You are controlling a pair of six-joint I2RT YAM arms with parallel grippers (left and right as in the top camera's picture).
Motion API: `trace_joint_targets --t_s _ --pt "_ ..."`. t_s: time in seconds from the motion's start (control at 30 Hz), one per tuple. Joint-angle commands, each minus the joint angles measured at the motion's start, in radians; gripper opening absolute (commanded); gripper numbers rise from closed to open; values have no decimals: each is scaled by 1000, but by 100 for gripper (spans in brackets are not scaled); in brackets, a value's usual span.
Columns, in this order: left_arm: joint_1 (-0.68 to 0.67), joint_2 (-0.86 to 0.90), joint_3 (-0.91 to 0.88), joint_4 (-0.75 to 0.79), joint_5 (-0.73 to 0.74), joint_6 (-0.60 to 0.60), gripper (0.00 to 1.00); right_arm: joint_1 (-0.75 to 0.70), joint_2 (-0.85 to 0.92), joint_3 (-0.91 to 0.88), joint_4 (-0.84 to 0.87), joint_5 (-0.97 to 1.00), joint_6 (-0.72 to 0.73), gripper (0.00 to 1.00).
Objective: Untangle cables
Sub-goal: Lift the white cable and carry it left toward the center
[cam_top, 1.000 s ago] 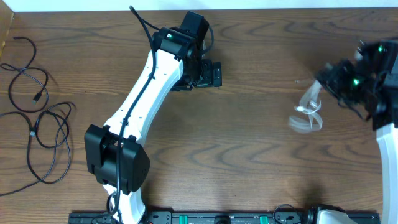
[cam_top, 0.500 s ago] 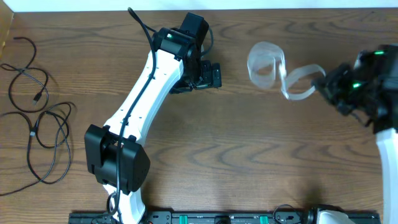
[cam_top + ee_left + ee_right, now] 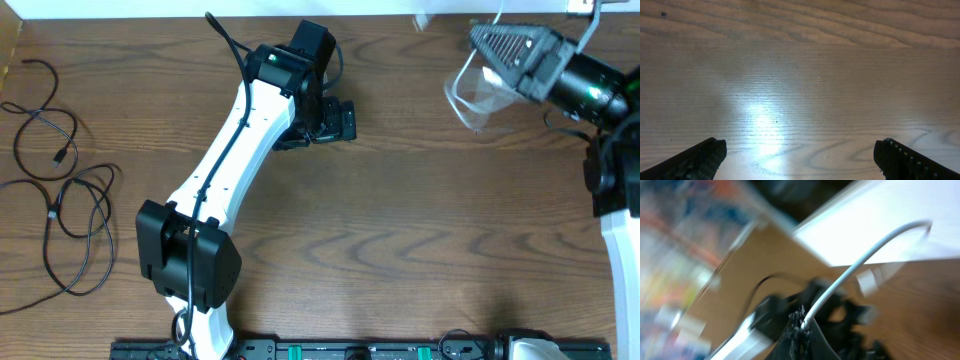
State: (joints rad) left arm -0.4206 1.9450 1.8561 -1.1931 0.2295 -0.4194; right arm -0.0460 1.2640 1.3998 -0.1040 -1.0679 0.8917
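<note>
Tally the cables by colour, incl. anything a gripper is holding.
Black: 2. The upper black cable and lower black cable, both at far left of the overhead view.
White: 1. The white cable, motion-blurred, pinched in the right gripper.
Total: 3.

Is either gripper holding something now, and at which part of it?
The right gripper pinches the white cable on its cord; the left gripper is open and empty.
</note>
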Motion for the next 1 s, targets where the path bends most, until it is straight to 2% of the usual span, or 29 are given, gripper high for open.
trace_joint_targets --t_s 0.0,0.07,0.13,0.23,0.33,0.53,0.73,0.97 --pt "1 10 -5 1 -13 -5 100 16 -13 4 -134 -103 -147 2" --pt "1 10 -5 0 -13 -5 100 15 -13 4 -406 121 -206 2" --pt "1 10 -5 0 -13 -5 100 19 -5 4 -663 470 -209 2" --pt "1 10 -5 0 -13 -5 100 35 19 4 -861 837 -208 2" --pt "1 10 -5 3 -13 -5 100 40 31 4 -903 822 -210 1" --pt "1 10 -5 8 -13 -6 100 41 32 4 -856 595 -209 1" --pt "1 10 -5 8 -13 -7 100 43 32 4 -855 564 -200 2" --pt "1 10 -5 21 56 -50 100 76 32 4 -821 563 21 2"
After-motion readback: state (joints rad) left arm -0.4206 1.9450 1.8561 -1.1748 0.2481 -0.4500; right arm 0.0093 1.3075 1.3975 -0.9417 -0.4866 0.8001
